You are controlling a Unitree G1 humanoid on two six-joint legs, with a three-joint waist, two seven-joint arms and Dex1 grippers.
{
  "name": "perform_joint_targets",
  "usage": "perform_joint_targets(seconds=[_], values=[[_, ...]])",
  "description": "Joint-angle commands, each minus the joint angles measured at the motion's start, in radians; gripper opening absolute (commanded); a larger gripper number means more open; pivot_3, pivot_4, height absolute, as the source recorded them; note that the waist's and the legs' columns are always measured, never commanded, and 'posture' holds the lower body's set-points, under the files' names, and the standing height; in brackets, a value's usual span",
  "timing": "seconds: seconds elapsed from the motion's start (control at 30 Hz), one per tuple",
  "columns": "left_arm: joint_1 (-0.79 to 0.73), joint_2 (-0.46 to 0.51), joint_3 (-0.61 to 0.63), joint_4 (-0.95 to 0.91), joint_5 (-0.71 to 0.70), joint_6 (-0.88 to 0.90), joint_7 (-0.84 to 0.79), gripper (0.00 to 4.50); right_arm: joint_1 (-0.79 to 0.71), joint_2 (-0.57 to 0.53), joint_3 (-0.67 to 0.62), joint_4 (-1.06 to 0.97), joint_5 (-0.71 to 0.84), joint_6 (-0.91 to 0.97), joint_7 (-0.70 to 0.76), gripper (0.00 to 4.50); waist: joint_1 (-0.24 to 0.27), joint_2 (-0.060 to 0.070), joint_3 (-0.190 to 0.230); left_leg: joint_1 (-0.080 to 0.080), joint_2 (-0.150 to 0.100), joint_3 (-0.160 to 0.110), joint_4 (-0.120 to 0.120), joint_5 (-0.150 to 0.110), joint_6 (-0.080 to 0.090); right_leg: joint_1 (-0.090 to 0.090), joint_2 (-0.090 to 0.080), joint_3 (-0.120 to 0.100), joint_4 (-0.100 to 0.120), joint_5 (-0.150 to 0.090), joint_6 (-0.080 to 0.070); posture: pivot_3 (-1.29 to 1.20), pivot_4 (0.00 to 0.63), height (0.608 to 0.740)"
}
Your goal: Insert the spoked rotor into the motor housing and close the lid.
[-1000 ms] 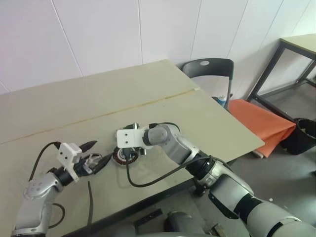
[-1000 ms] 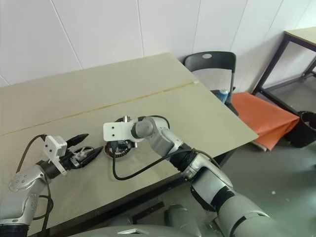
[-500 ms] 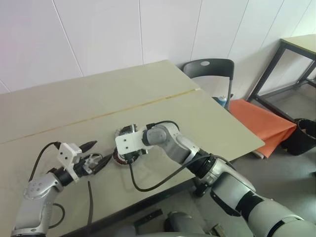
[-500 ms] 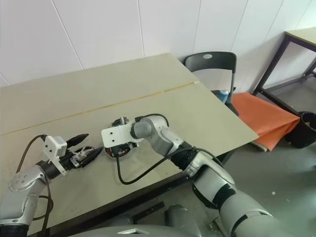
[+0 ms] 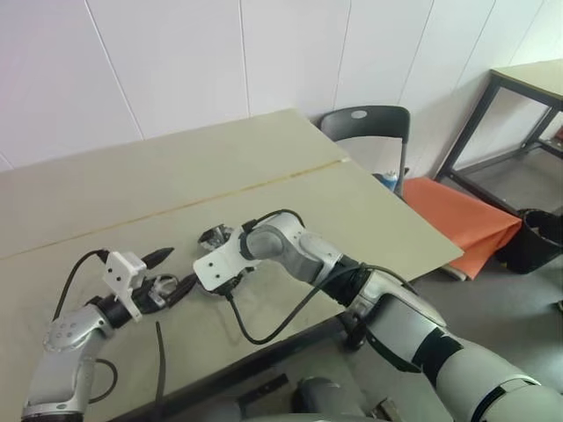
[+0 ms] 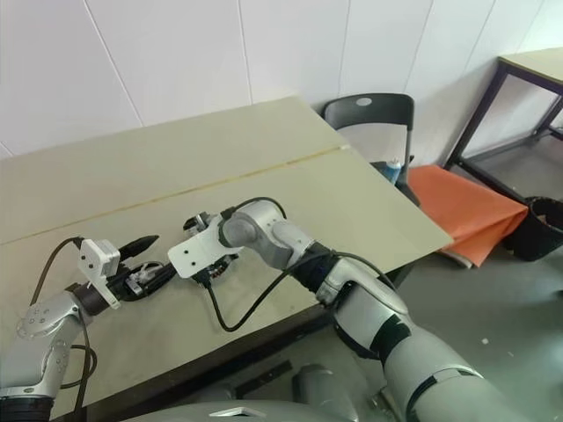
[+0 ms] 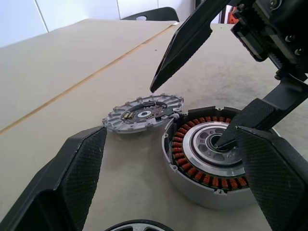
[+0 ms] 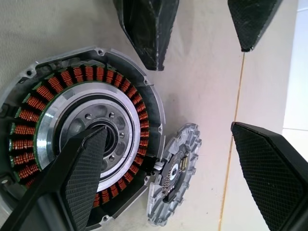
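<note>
The motor housing lies open on the table, a ring of copper windings around a silver hub. Its lid, silver-grey and ribbed, leans tilted against the housing's rim. My right gripper hangs open over the housing. One of its fingertips sits at the hub's central hole and the other stands above the lid. My left gripper is open, level and pointing at the housing from close by. The dark rim of the spoked rotor lies on the table below that gripper, not gripped.
A black cable loops from my right wrist over the table near its front edge. Beyond the table's right end stand a dark chair, an orange mat, a black bin and a black-framed table.
My right wrist has rolled, swinging its white bracket down over the housing. The hand has stayed at the same spot. The left gripper, rotor and lid have not moved.
</note>
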Motion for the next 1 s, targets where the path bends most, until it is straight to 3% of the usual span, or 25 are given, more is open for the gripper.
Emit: perform_joint_targets(seconds=[0.03,0.4,0.53,0.87,1.0], values=[[-0.007,0.001,0.007,-0.008,0.007,-0.018,0.004,4.50,-0.039,-0.001,0.018,0.035,-0.031,-0.052,0.002,4.33,0.002,0.001,0.000,0.001,0.000,0.000,0.000,0.000,0.000,0.001,0.000,0.000,0.000,0.000,0.000,0.00,0.000,0.740],[-0.020,0.001,0.003,0.001,0.008,-0.021,0.006,4.50,-0.055,0.030,0.014,0.131,-0.053,-0.134,-0.037,4.33,0.001,0.000,0.000,0.001,0.000,0.001,0.001,0.000,0.000,0.001,0.000,0.001,0.000,0.000,0.000,0.00,0.000,0.740],[-0.018,0.003,0.006,0.004,0.010,-0.024,0.007,4.50,-0.033,0.021,0.008,0.131,-0.026,-0.166,-0.004,3.49,0.001,0.001,0.000,0.002,0.000,0.000,0.001,0.000,0.000,0.002,0.001,0.002,0.003,0.000,0.000,0.00,0.000,0.740],[-0.023,0.006,0.010,0.013,0.015,-0.026,0.008,4.50,0.007,-0.016,0.013,0.144,-0.023,-0.195,0.041,0.07,0.000,0.001,0.000,0.002,0.000,0.001,0.001,0.000,0.000,0.001,0.001,0.003,0.004,0.000,0.000,0.00,0.000,0.740],[-0.030,0.007,0.010,0.019,0.017,-0.029,0.007,4.50,0.006,-0.016,0.011,0.155,-0.034,-0.198,0.027,0.03,0.001,0.001,0.000,0.002,0.000,0.001,0.001,0.000,0.000,0.001,0.001,0.003,0.004,0.000,0.000,0.00,0.000,0.740]])
